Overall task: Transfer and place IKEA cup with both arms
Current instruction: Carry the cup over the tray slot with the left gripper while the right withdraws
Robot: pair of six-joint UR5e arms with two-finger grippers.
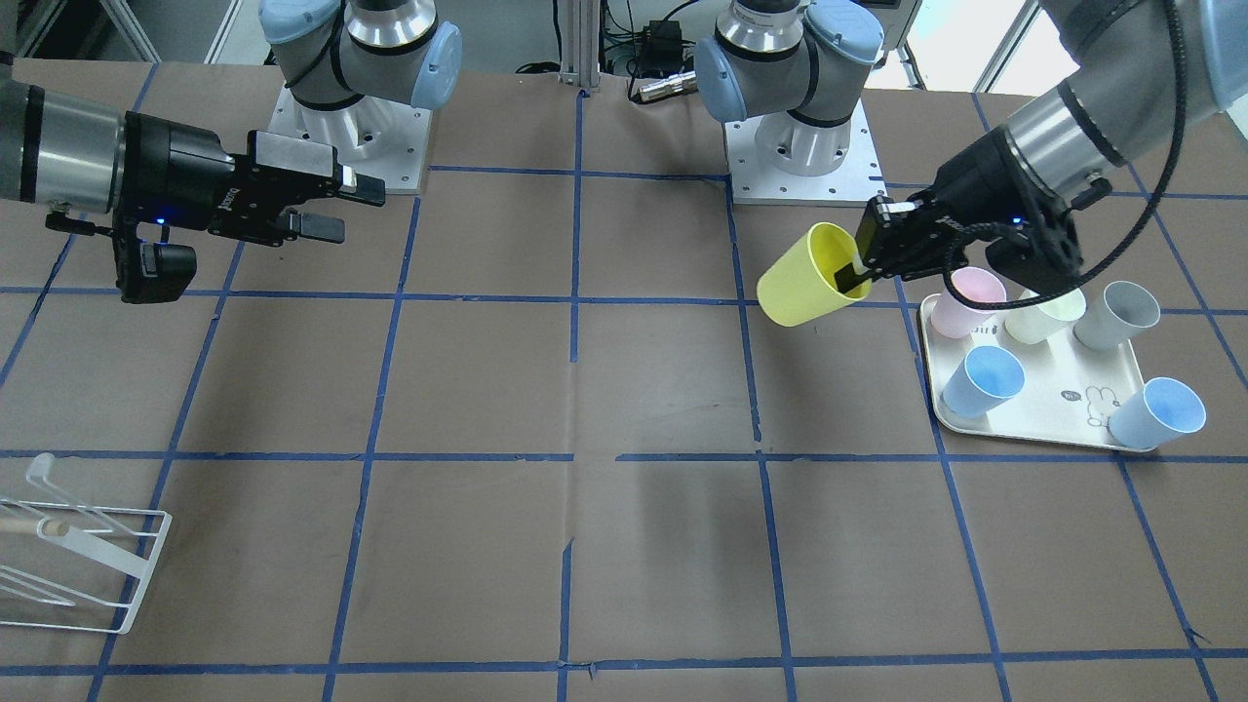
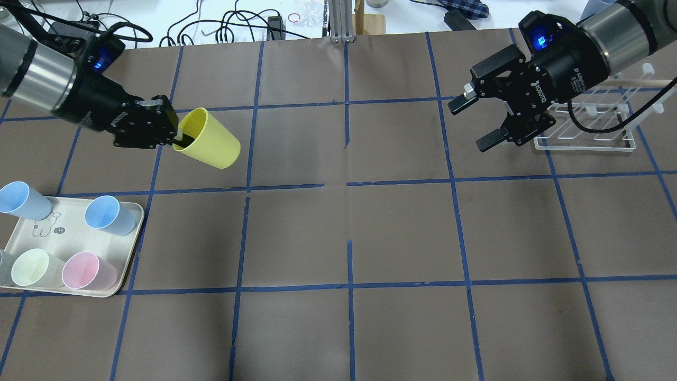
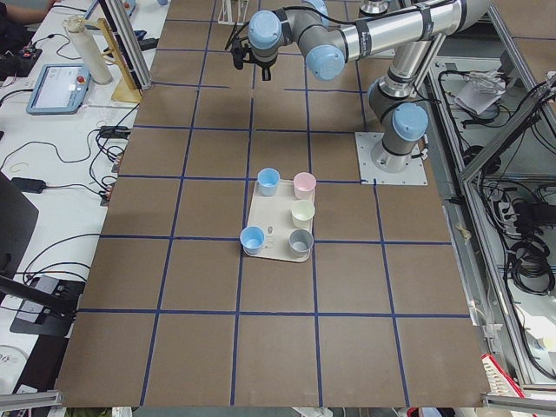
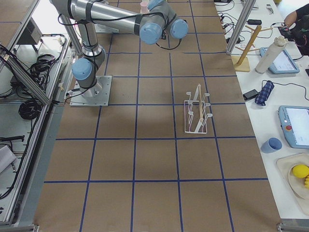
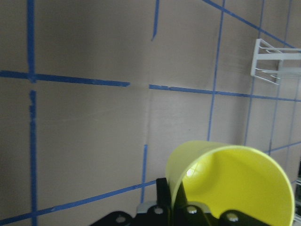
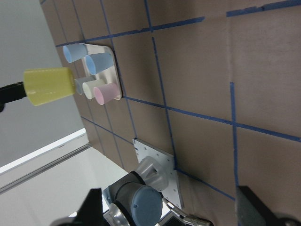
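Currently left gripper (image 2: 180, 138) clamps IKEA cup (image 2: 209, 140) at its rim, upper left overhead; right gripper (image 2: 472, 124) spread, empty. Cup judged light, stiff, slick: take around free base end.

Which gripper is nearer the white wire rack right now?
Right. The right gripper hangs open on the side where the wire rack stands; the left gripper is on the opposite side by the tray, shut on the yellow cup.

Probably a robotics lab, tape-gridded table (image 2: 402, 233), aluminium framing (image 2: 341, 21), loose cables (image 2: 238, 24), teach pendant (image 3: 58, 88)
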